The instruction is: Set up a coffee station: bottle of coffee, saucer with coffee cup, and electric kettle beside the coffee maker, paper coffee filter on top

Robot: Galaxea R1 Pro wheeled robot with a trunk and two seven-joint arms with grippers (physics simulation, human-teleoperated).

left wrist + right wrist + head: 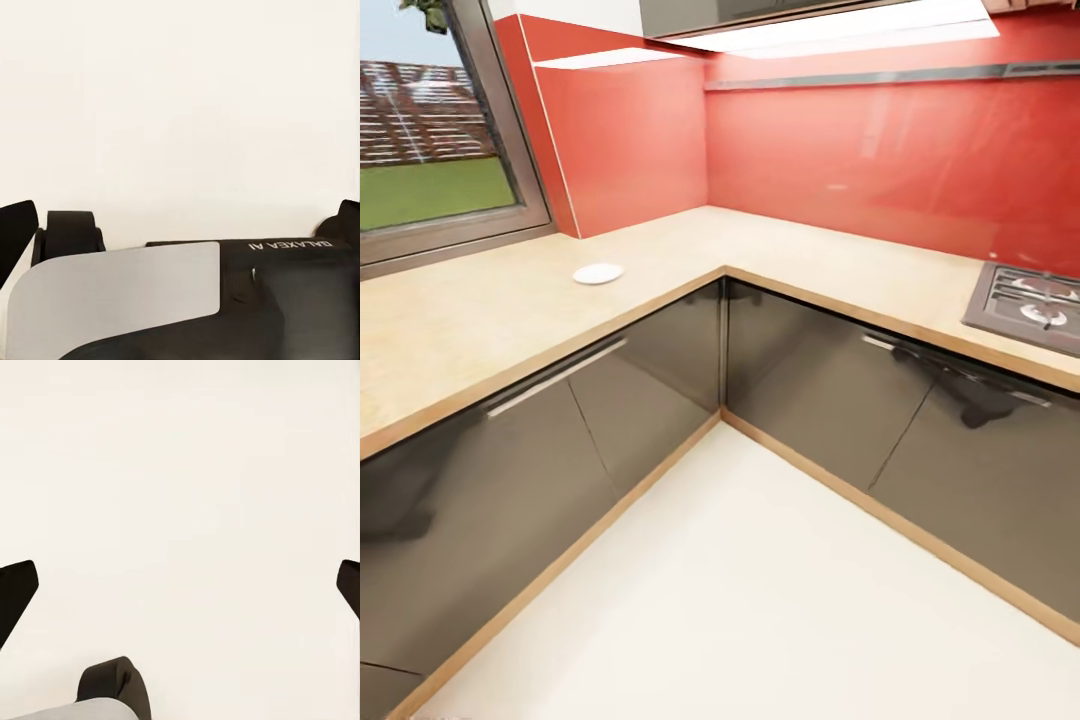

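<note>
From the head camera I faced an inside corner of an L-shaped countertop [480,320], beige with a wood-coloured edge, above glossy dark cabinet doors [660,370]. A small white saucer [598,273] lay flat on the left run of the counter, well back from the front edge and near the window [430,130]. I could not tell whether it was the saucer or another flat white disc; it was too small to resolve. A stovetop [1028,305] sat on the right run, at the frame's edge. The wall behind was red panel [880,170]. The floor [760,600] was pale cream.

In the left wrist camera, the left gripper [180,225] had its two dark fingertips at opposite edges of the frame, spread wide, nothing between them, the pale floor beyond. Part of the robot's body [285,292], lettered GALAXEA AI, was below.

In the right wrist camera, the right gripper [180,585] was likewise spread wide, holding nothing, over pale floor.
</note>
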